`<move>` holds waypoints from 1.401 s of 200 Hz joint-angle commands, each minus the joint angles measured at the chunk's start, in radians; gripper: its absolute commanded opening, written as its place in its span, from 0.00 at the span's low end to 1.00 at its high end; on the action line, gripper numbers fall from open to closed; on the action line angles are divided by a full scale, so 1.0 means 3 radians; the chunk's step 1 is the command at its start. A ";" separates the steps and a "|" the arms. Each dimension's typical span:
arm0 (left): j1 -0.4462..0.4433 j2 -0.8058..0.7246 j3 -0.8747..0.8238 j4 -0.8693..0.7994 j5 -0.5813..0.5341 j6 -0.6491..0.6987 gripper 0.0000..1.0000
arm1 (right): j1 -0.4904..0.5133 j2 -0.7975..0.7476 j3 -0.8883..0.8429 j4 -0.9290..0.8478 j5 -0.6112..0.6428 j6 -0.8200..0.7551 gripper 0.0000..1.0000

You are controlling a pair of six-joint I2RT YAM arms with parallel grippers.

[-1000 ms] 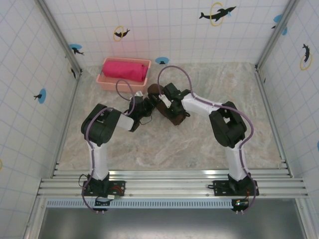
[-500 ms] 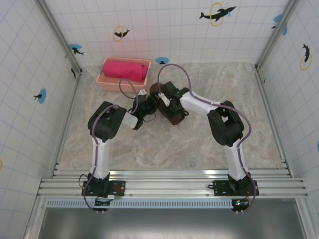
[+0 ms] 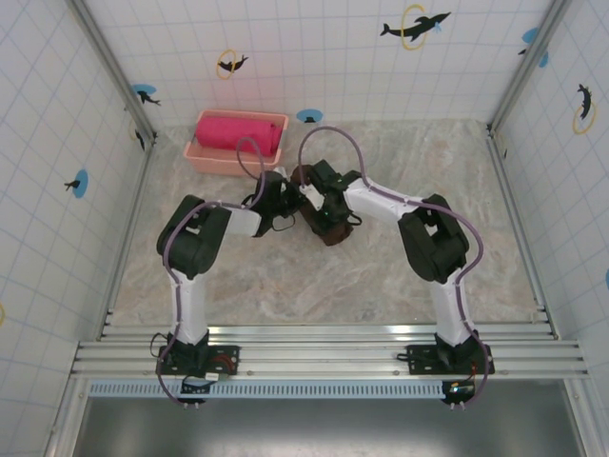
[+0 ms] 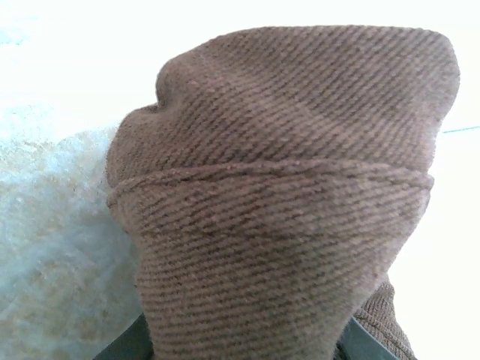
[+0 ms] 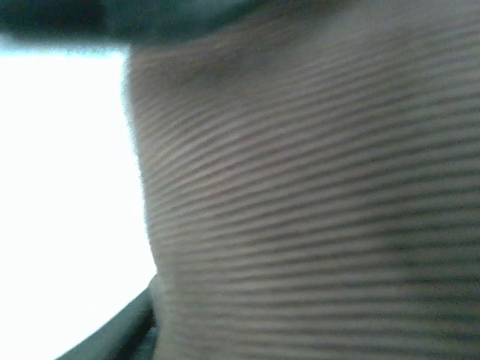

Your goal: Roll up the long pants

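**Both arms are meeting over the bundled trousers at mid-table**

At the near edge, the aluminium rail (image 3: 324,347) is carrying the two arm bases side by side. From there the left arm (image 3: 190,248) and the right arm (image 3: 433,243) are bending inward over the marbled table (image 3: 285,286), with their wrists converging near its middle.

The long pants (image 3: 331,230) are lying there as a compact dark brown bundle, partly covered by both wrists. The left gripper (image 3: 287,193) is pressing in at the bundle's left side, and the right gripper (image 3: 320,205) is sitting on top of it from the right.

In the left wrist view, ribbed brown cloth with a stitched seam across it is bulging up right in front of the lens. It is filling the gap between two dark slivers of the fingers (image 4: 124,349) at the bottom edge. Whether those fingers are pinching the cloth or merely flanking it, I cannot tell.

In the right wrist view the same ribbed cloth is showing blurred and very close, with one dark finger (image 5: 112,341) edging in at the lower left. That gripper's jaws are standing apart, but I cannot tell just how far, or whether they are moving.

Beyond the bundle, near the far left corner, the pink basket (image 3: 205,157) is holding a bright pink rolled cloth (image 3: 238,133). The basket is lying apart from the trousers.

Behind it, the tiled wall (image 3: 324,67) is showing a dolphin sticker (image 3: 416,26).
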 commanded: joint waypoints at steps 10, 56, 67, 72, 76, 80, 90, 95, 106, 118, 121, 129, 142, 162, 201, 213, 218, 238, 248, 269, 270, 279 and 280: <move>-0.0138 0.0087 0.0463 -0.2754 -0.0103 0.0646 0.00 | 0.0134 -0.0181 -0.0204 -0.0481 -0.0313 -0.0193 0.78; -0.0235 0.0217 0.1143 -0.4001 -0.0558 0.0812 0.00 | 0.0043 -0.0726 -0.0216 -0.0453 -0.0081 -0.0107 0.82; -0.0265 0.0262 0.1221 -0.4183 -0.0632 0.0804 0.00 | 0.0042 -0.0820 -0.0247 -0.0414 -0.0023 -0.0079 0.83; -0.0272 0.0278 0.1258 -0.4265 -0.0674 0.0798 0.00 | 0.0043 -0.0866 -0.0274 -0.0389 0.0016 -0.0055 0.84; -0.0289 0.0290 0.1288 -0.4334 -0.0714 0.0793 0.00 | 0.0041 -0.0902 -0.0297 -0.0362 0.0039 -0.0038 0.86; -0.0305 0.0303 0.1317 -0.4407 -0.0757 0.0781 0.00 | 0.0041 -0.0943 -0.0328 -0.0333 0.0072 -0.0018 0.87; -0.0338 0.0329 0.1393 -0.4583 -0.0863 0.0756 0.00 | 0.0038 -0.1040 -0.0406 -0.0254 0.0139 0.0029 0.88; -0.0361 0.0336 0.1426 -0.4665 -0.0929 0.0741 0.00 | 0.0038 -0.1084 -0.0445 -0.0219 0.0173 0.0054 0.88; -0.0385 0.0361 0.1514 -0.4847 -0.1050 0.0697 0.00 | 0.0038 -0.1182 -0.0532 -0.0154 0.0264 0.0116 0.89; -0.0415 0.0417 0.1633 -0.5076 -0.1179 0.0614 0.00 | 0.0038 -0.1289 -0.0657 -0.0065 0.0343 0.0203 0.89; -0.0421 0.0423 0.1653 -0.5124 -0.1208 0.0588 0.00 | 0.0038 -0.1317 -0.0688 -0.0041 0.0361 0.0225 0.89; -0.0432 0.0429 0.1681 -0.5191 -0.1278 0.0501 0.00 | 0.0043 -0.1392 -0.0773 0.0030 0.0419 0.0284 0.89; -0.0439 0.0410 0.1659 -0.5231 -0.1318 0.0328 0.00 | 0.0070 -0.1495 -0.0910 0.0119 0.0546 0.0377 0.91; -0.0439 0.0432 0.1706 -0.5353 -0.1353 0.0012 0.00 | 0.0172 -0.1625 -0.1072 0.0232 0.0716 0.0491 0.91; -0.0436 0.0562 0.1918 -0.5555 -0.1373 -0.0280 0.00 | 0.0512 -0.1760 -0.1230 0.0364 0.1053 0.0663 0.95; -0.0433 0.0570 0.1919 -0.5570 -0.1372 -0.0360 0.00 | 0.0618 -0.1770 -0.1237 0.0392 0.1104 0.0709 0.97; -0.0437 0.0576 0.1914 -0.5565 -0.1368 -0.0379 0.00 | 0.0663 -0.1769 -0.1242 0.0401 0.1132 0.0718 0.97; -0.0436 0.0595 0.1908 -0.5556 -0.1359 -0.0416 0.00 | 0.0784 -0.1750 -0.1275 0.0490 0.1227 0.0777 0.99; -0.0437 0.0598 0.1898 -0.5540 -0.1356 -0.0414 0.00 | 0.0793 -0.1723 -0.1302 0.0570 0.1216 0.0798 0.99; -0.0435 0.0588 0.1888 -0.5530 -0.1375 -0.0409 0.00 | 0.0778 -0.1576 -0.1329 0.0746 0.1160 0.0776 0.99; -0.0434 0.0588 0.1888 -0.5530 -0.1376 -0.0408 0.00 | 0.0773 -0.1566 -0.1327 0.0752 0.1155 0.0770 0.99; -0.0436 0.0592 0.1896 -0.5536 -0.1386 -0.0399 0.00 | 0.0764 -0.1467 -0.1305 0.0799 0.1126 0.0740 0.99; -0.0435 0.0593 0.1902 -0.5537 -0.1387 -0.0398 0.00 | 0.0761 -0.1458 -0.1304 0.0804 0.1125 0.0737 0.99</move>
